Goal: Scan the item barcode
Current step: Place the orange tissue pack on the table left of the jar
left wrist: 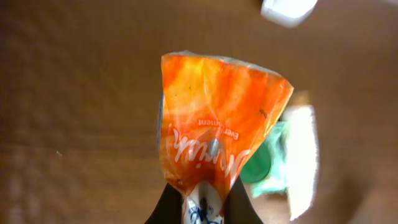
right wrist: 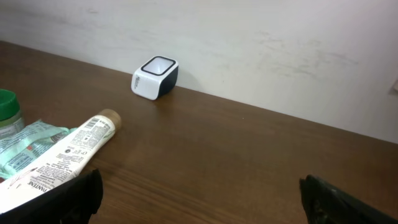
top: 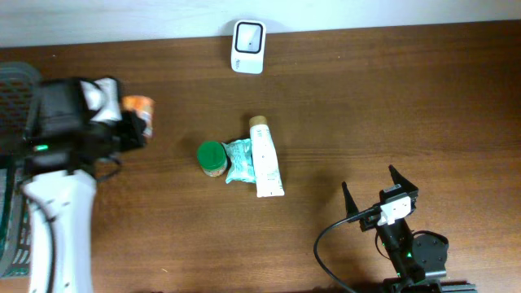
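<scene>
Two hands: the left hand (left wrist: 202, 208) pinches an orange packet (left wrist: 217, 118) in the air; the right hand (top: 371, 184) sits open.

A robot test bench staged like a shop checkout: a bare wood-grain tabletop (top: 407, 106) against a plain white wall (right wrist: 249, 37), a small white barcode scanner (top: 247, 46) at its back edge, and retail goods: a printed tube (top: 265, 159), a green-lidded jar (top: 212, 157), a teal packet (top: 239, 161), an orange packet (left wrist: 217, 118). A dark mesh basket (top: 12, 81) sits at the left edge, with a left arm (top: 61, 212) and a right arm (top: 407, 244) at the near side
</scene>
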`<state>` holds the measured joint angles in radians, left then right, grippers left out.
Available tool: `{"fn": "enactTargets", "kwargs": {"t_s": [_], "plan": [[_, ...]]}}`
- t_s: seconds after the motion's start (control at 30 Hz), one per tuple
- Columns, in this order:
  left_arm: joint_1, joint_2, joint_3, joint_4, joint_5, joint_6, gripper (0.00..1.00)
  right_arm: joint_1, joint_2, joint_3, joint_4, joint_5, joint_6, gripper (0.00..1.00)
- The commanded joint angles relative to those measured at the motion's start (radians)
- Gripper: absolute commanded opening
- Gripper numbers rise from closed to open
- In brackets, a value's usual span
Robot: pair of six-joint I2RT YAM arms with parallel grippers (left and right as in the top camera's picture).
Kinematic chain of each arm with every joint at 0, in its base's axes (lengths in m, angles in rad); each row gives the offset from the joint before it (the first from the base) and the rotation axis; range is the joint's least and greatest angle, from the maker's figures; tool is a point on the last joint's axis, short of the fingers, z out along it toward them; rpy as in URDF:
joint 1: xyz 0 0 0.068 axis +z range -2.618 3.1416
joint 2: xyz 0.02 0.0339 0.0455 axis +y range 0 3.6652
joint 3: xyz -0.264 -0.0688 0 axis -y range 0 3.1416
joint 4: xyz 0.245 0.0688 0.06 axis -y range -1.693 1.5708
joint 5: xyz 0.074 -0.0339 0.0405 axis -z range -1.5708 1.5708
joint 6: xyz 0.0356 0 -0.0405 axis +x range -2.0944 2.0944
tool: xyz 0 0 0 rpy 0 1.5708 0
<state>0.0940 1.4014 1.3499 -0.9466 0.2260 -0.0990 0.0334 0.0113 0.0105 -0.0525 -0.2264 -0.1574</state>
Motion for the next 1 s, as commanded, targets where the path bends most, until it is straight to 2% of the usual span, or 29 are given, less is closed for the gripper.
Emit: {"fn": "enactTargets", "kwargs": {"t_s": [0.0, 0.13, 0.27, 0.33, 0.37, 0.4, 0.43, 0.6, 0.77, 0.87, 0.97], "plan": [[-0.115, 0.048, -0.172, 0.086, -0.149, -0.068, 0.0, 0.006, -0.008, -0.005, -0.003, -0.002, 0.004, 0.98], [-0.181, 0.129, -0.286, 0.234, -0.163, -0.099, 0.0, 0.006, -0.008, -0.005, -0.003, -0.002, 0.004, 0.99], [-0.199, 0.225, -0.293, 0.25, -0.178, -0.105, 0.04, 0.006, -0.008, -0.005, -0.003, -0.002, 0.004, 0.99], [-0.199, 0.252, -0.293, 0.251, -0.165, -0.137, 0.1, 0.006, -0.008, -0.005, -0.003, -0.002, 0.004, 0.98], [-0.199, 0.262, -0.293, 0.252, -0.14, -0.137, 0.17, 0.006, -0.008, -0.005, -0.003, -0.002, 0.004, 0.98], [-0.199, 0.273, -0.293, 0.256, -0.095, -0.137, 0.78, 0.006, -0.008, -0.005, -0.003, -0.002, 0.004, 0.98], [-0.199, 0.275, -0.293, 0.255, -0.082, -0.137, 0.99, 0.006, -0.008, -0.005, -0.003, -0.002, 0.004, 0.98], [-0.184, 0.246, -0.24, 0.225, -0.084, -0.135, 0.99, 0.006, -0.008, -0.005, -0.003, -0.002, 0.004, 0.99], [-0.114, 0.167, 0.021, 0.014, -0.092, -0.131, 0.99, 0.006, -0.008, -0.005, -0.003, -0.002, 0.004, 0.98], [-0.032, 0.131, 0.214, -0.097, -0.093, -0.036, 0.99, 0.006, -0.008, -0.005, -0.003, -0.002, 0.004, 0.98], [0.095, 0.113, 0.392, -0.169, -0.164, -0.031, 0.99, 0.006, -0.008, -0.005, -0.003, -0.002, 0.004, 0.98]]}}
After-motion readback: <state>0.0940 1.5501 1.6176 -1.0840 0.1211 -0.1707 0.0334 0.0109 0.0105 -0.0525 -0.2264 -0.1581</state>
